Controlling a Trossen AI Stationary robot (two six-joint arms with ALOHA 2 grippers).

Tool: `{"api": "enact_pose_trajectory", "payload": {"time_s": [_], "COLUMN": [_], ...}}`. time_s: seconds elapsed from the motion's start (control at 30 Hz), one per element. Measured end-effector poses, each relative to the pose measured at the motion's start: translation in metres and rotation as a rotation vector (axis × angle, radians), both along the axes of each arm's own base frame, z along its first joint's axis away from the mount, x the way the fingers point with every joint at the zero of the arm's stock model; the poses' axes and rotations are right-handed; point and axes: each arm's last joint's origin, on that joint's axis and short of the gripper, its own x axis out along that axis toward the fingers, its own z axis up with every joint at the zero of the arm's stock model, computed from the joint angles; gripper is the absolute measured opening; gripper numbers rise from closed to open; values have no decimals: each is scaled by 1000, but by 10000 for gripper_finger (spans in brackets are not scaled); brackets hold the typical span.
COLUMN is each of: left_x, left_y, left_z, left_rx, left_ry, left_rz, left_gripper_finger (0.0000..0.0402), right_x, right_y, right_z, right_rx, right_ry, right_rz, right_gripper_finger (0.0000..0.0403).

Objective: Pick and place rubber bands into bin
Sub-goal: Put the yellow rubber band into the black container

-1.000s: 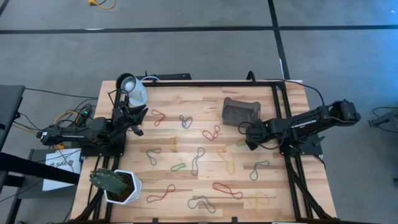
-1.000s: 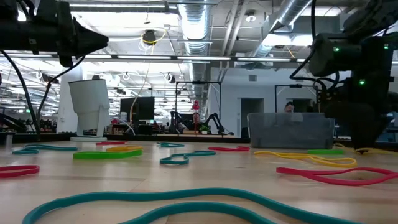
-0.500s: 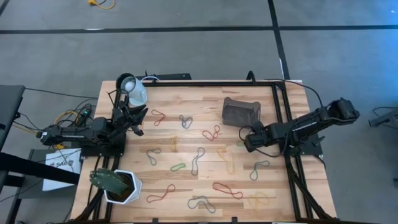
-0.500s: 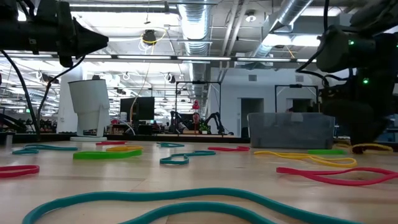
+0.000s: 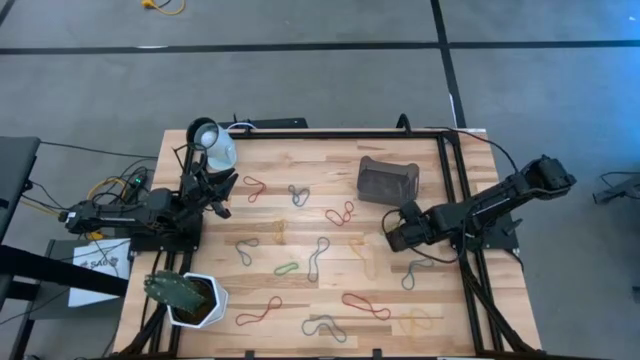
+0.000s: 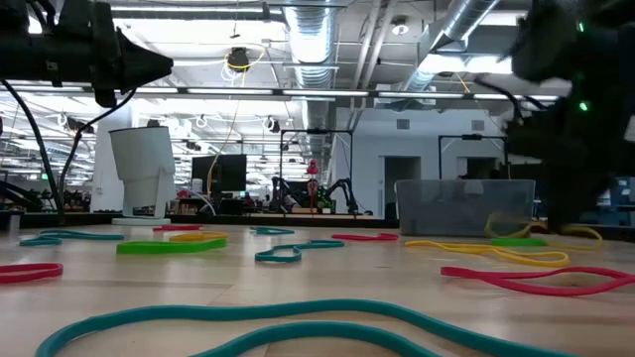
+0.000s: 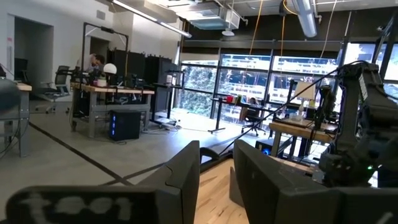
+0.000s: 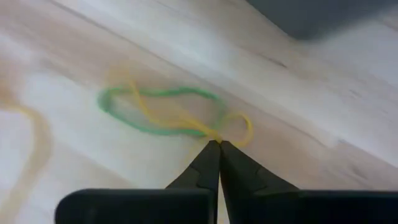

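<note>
- Rubber bands lie scattered over the wooden table in front of you, in red, green, grey, yellow and blue; you will find most of them in the middle and near part of the tabletop, apart from one another.
- At your far left, the left gripper is poised above the table edge near the white lamp, with its fingers standing apart and nothing between them.
- Below it, at the near left corner, note the white pot with a green plant.
- Moving right, a green band and a teal band rest flat on the wood in the low view.
- Right of centre, the bin sits towards the far side of the table; you cannot see into it from the low view.
- Just nearer than the bin, the right gripper has its fingertips pressed together on a yellow band, which lies across a green loop on the table.
- At your far right, the right arm reaches in from the table's edge.
</note>
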Motion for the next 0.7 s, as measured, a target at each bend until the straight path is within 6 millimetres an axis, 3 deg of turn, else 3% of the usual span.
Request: {"api": "enact_pose_trajectory", "payload": {"time_s": [0.17,0.3,0.53,0.7], "left_x": [0,0,0,0], "left_y": [0,0,0,0], "left_z": [0,0,0,0], "left_rx": [0,0,1,0], "left_ry": [0,0,0,-1], "left_rz": [0,0,0,0], "left_gripper_finger": [88,88,88,88], "right_x": [19,33,47,45], "right_y": [15,16,-2,-23], "right_z": [27,50,85,90], "right_rx": [-61,-183,-457,-623], "right_ry": [-126,-193,-180,-104], "right_rz": [120,190,213,112], "right_gripper_finger": [2,1,1,1]}}
